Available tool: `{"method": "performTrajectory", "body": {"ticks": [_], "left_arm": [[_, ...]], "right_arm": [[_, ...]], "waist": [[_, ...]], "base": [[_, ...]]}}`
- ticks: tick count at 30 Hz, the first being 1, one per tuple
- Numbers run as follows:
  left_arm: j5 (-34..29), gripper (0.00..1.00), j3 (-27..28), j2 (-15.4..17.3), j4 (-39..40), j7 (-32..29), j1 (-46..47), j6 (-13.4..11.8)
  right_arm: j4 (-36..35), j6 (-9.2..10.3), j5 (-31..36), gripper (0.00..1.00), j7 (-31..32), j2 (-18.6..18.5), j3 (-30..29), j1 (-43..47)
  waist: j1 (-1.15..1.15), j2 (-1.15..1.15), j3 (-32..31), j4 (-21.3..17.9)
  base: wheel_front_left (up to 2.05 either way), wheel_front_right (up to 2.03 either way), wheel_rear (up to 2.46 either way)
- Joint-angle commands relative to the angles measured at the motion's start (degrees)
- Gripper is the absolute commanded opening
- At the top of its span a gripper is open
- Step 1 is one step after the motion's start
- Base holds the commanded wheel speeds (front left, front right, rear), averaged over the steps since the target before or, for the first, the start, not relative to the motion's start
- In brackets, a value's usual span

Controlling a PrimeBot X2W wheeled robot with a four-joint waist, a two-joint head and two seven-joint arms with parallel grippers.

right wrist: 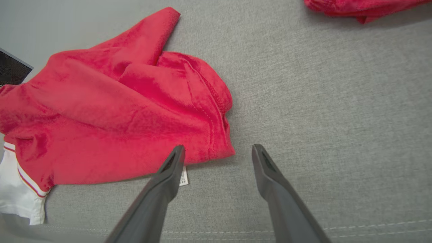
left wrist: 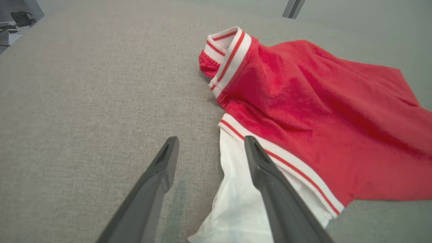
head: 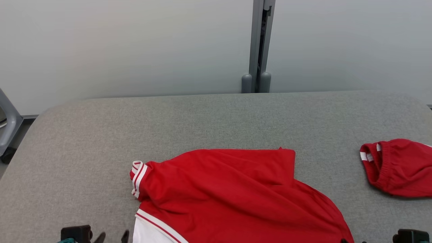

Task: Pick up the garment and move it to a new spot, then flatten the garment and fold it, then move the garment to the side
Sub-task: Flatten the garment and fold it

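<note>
The crumpled red fleece garment (head: 233, 189), white-panelled with striped trim at its left, lies at the near middle of the grey fabric-covered table (head: 202, 114). Both tools are spread and pinch nothing: the left gripper (left wrist: 211, 141) straddles the white panel's edge, and the right gripper (right wrist: 218, 148) stands at the right hem corner. Bare surface lies open behind and to the left; a second bunched red cloth (head: 401, 167) sits well apart by the right edge.
</note>
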State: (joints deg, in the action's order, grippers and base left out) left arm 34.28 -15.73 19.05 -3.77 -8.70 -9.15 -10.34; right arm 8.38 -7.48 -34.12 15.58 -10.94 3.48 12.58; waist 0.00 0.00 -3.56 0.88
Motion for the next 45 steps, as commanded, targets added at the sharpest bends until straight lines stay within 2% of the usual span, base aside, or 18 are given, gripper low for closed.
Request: {"method": "performTrajectory", "body": {"ticks": [1, 2, 8, 12, 22, 23, 24, 25, 26, 27, 29, 35, 45], "left_arm": [[0.27, 1.0, -0.9, 1.62, -0.3, -4.2, -0.57, -0.64], [0.27, 1.0, -0.9, 1.62, -0.3, -4.2, -0.57, -0.64], [0.84, 1.0, -3.51, 3.92, -2.08, -14.36, -0.21, -1.19], [1.93, 1.0, -4.83, 4.33, -3.62, -18.14, 0.59, -0.32], [3.44, 1.0, -6.89, 4.06, -4.63, -21.69, 1.8, 1.81], [3.43, 0.85, -6.91, 4.04, -4.6, -21.62, 2.04, 1.88], [3.32, 0.57, -6.95, 4.05, -4.64, -21.43, 2.26, 1.93], [3.25, 0.48, -7.01, 4.05, -4.71, -21.39, 2.38, 2.0], [3.21, 0.31, -7.1, 4.07, -4.79, -21.35, 2.5, 2.12], [3.22, 0.0, -7.17, 4.1, -4.86, -21.26, 2.65, 2.22], [3.43, 0.0, -7.34, 4.18, -4.95, -21.29, 2.88, 2.64], [3.61, 0.0, -7.46, 4.34, -4.3, -20.61, 3.3, 3.37], [5.27, 0.0, -6.42, 4.79, 2.21, -21.16, 3.41, 3.51]], "right_arm": [[0.45, -0.05, 0.14, 1.0, 1.17, -0.06, -0.17, -1.31], [0.45, -0.05, 0.14, 1.0, 1.17, -0.06, -0.17, -1.31], [0.83, -0.05, 0.34, 1.0, 2.55, 0.4, 0.61, -2.95], [0.67, -0.05, 0.92, 1.0, 3.05, 0.3, 1.47, -3.99], [0.73, -0.04, 0.48, 1.0, 3.4, 0.61, 3.56, -6.0], [0.83, -0.05, 0.37, 1.0, 3.29, 0.6, 3.6, -6.12], [0.97, -0.05, 0.26, 0.91, 3.2, 0.54, 3.62, -6.21], [1.16, -0.05, 0.24, 0.78, 3.1, 0.48, 3.62, -6.28], [1.38, -0.05, 0.0, 0.51, 3.03, 0.46, 3.71, -6.34], [1.68, -0.05, -0.3, 0.42, 2.95, 0.49, 3.77, -6.39], [2.26, -0.05, -0.45, 0.0, 2.89, 0.64, 3.85, -6.49], [3.07, -0.05, -1.41, 0.0, 1.71, 0.56, 4.19, -7.09], [-1.52, -0.05, -4.64, 0.0, -1.68, -1.43, 3.31, -5.62]], "waist": [[0.0, 0.0, 0.53, 0.35], [0.0, 0.0, 0.53, 0.35], [0.0, 0.0, 1.66, 0.5], [0.0, 0.0, 2.48, -0.22], [0.0, 0.0, 3.83, -1.69], [0.0, 0.0, 3.92, -1.68], [0.0, 0.0, 3.96, -1.63], [0.0, 0.0, 3.99, -1.56], [0.0, 0.0, 4.0, -1.48], [0.0, 0.0, 3.92, -1.39], [0.0, 0.0, 3.78, -1.22], [0.0, 0.0, 3.3, -0.59], [0.0, 0.0, 1.62, 0.01]], "base": [[0.0, 0.0, 0.0], [0.0, 0.0, 0.0], [0.0, 0.0, 0.0], [0.0, 0.0, 0.0], [0.0, 0.0, 0.0], [0.0, 0.0, 0.0], [0.0, 0.0, 0.0], [0.0, 0.0, 0.0], [0.0, 0.0, 0.0], [0.0, 0.0, 0.0], [0.0, 0.0, 0.0], [0.0, 0.0, 0.0], [0.0, 0.0, 0.0]]}}
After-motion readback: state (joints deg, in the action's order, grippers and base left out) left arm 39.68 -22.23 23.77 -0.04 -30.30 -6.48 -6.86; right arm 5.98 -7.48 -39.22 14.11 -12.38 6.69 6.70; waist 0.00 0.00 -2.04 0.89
